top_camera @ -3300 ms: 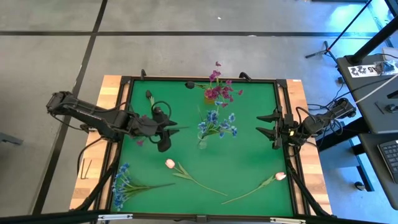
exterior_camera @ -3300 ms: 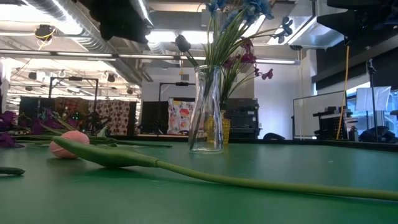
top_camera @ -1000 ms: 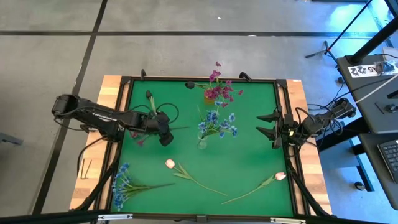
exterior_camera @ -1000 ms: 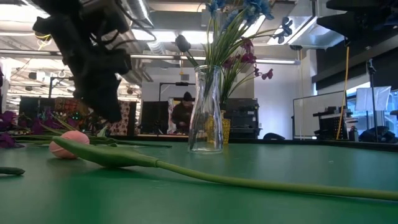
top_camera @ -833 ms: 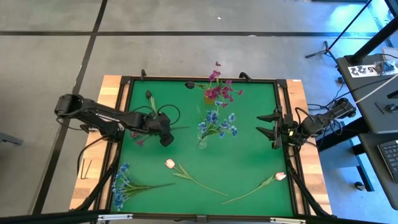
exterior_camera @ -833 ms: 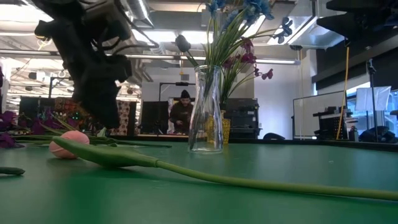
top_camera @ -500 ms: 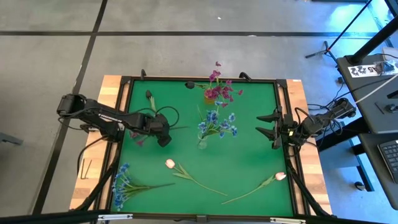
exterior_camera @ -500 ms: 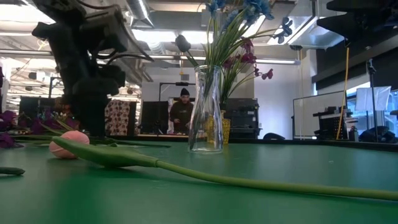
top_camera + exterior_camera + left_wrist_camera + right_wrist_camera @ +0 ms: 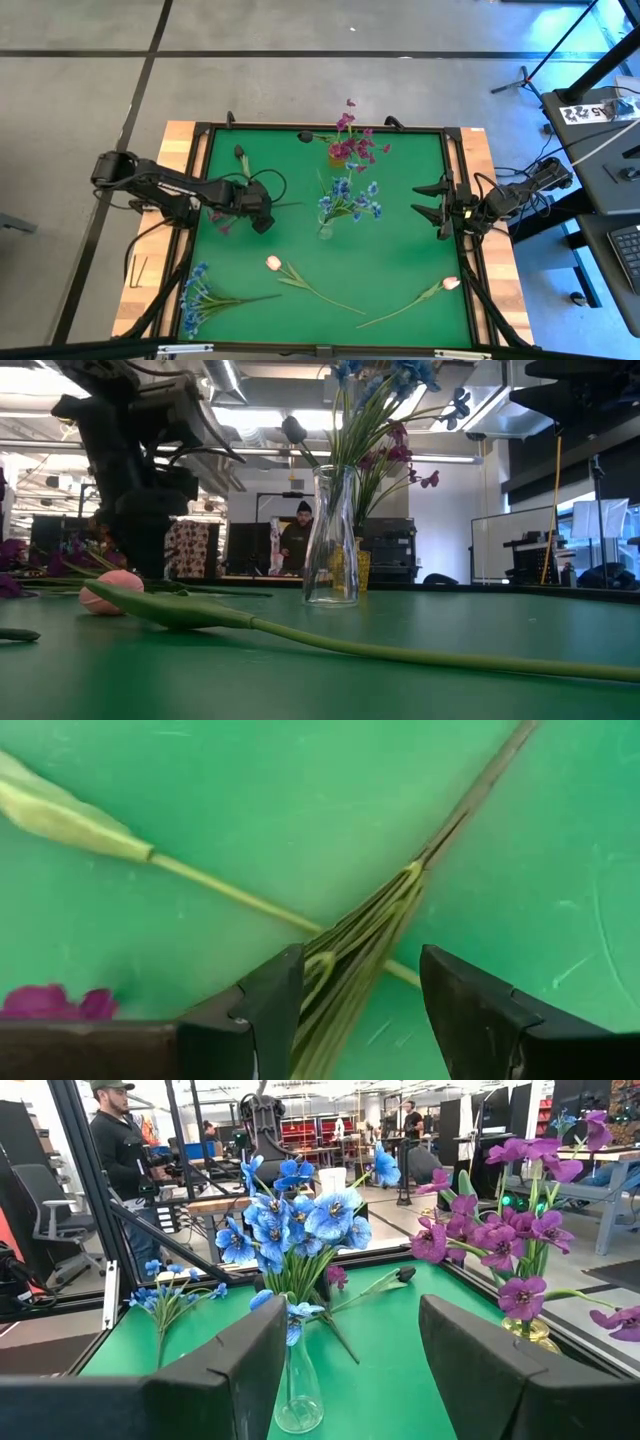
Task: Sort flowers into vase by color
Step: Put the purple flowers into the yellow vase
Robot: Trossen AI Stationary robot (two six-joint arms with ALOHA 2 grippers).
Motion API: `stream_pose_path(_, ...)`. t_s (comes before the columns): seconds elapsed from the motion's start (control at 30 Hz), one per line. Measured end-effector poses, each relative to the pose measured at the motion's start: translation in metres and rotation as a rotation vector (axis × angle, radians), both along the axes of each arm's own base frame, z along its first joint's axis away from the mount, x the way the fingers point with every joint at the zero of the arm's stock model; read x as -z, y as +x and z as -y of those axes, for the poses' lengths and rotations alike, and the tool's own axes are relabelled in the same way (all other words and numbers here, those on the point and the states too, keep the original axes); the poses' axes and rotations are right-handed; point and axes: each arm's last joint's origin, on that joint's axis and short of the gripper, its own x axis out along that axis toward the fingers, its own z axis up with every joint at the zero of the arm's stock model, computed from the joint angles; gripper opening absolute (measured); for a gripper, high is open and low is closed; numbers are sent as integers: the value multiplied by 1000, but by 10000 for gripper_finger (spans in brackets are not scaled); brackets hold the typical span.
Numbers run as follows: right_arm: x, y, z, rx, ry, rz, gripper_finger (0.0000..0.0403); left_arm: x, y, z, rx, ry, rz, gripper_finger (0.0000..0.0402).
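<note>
A magenta-purple spray lies flat on the green mat at the left, its blossoms (image 9: pixel 222 226) toward the left edge and its bundle of green stems (image 9: pixel 352 945) running toward the middle. My left gripper (image 9: pixel 262 217) points steeply down over that bundle. It is open, with one finger on each side of the stems (image 9: pixel 360 982). A clear glass vase (image 9: pixel 326 230) holds blue flowers (image 9: pixel 290 1210). Behind it a yellow vase (image 9: pixel 338 158) holds magenta flowers. My right gripper (image 9: pixel 432 205) waits open and level at the right edge.
Two white-pink tulips (image 9: pixel 273 263) (image 9: pixel 451 283) and a blue spray (image 9: pixel 195 295) lie along the near side of the mat. One dark-budded stem lies at the far left (image 9: pixel 240 154) and another stands in a vase near the far edge (image 9: pixel 305 137). People stand in the room behind the table.
My left gripper has sunk toward the magenta spray's stems and tipped to point more steeply down. The flowers on the mat have stayed where they were.
</note>
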Motion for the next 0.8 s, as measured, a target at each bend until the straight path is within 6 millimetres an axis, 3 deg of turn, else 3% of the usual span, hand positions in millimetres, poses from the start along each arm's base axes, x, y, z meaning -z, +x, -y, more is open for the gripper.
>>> stream_pose_path(0.4,5,1,-1,1,2,-6,227,-22,11,0,39,27,7,194)
stream_pose_path(0.8,14,3,-1,32,19,-11,227,-19,1,-5,20,-17,-103,194)
